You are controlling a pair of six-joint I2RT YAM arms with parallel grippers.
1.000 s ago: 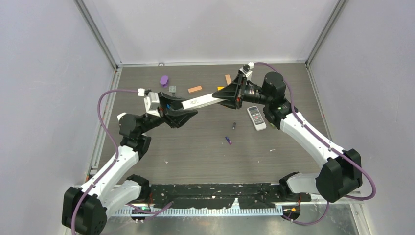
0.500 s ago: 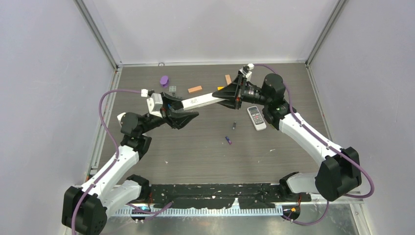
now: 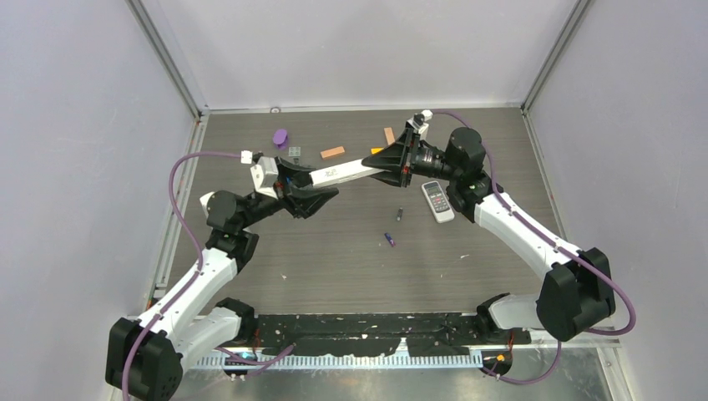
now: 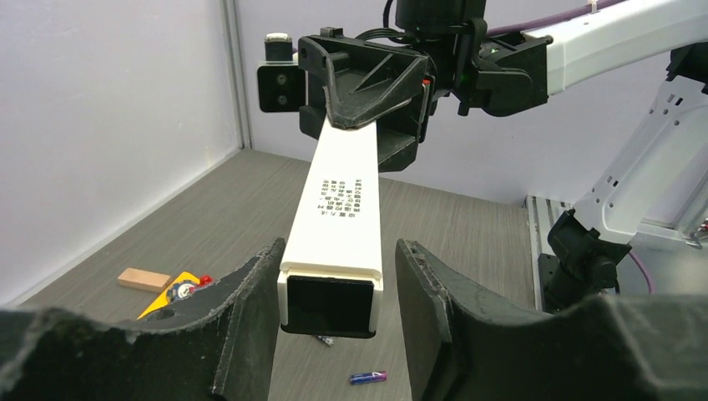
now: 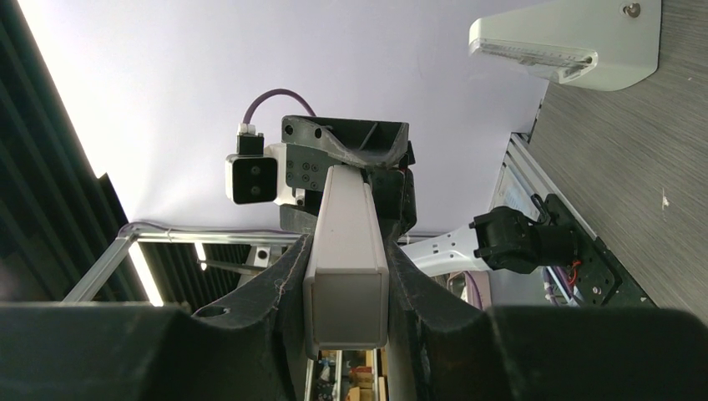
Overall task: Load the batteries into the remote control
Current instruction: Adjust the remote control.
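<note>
A long white box (image 3: 342, 173) hangs in the air between my two grippers. My right gripper (image 3: 377, 165) is shut on its right end, and in the right wrist view both fingers press the sides of the box (image 5: 346, 225). My left gripper (image 3: 321, 182) is open around the other end. In the left wrist view the box (image 4: 338, 200) sits between the left fingers (image 4: 250, 309) with a gap only at its right side. A blue-purple battery (image 3: 389, 239) and a dark battery (image 3: 399, 214) lie on the table below. They also show in the left wrist view: blue-purple (image 4: 368, 378), dark (image 4: 326, 340).
A small white remote with buttons (image 3: 437, 200) lies on the table under the right arm. Two orange-brown blocks (image 3: 332, 152) (image 3: 389, 134), a purple object (image 3: 280, 136) and a small grey piece (image 3: 294, 150) lie at the back. A yellow piece (image 4: 171, 288) lies near one block.
My left gripper has slid a little to the right along the box's left end. The right gripper and the box have hardly moved.
</note>
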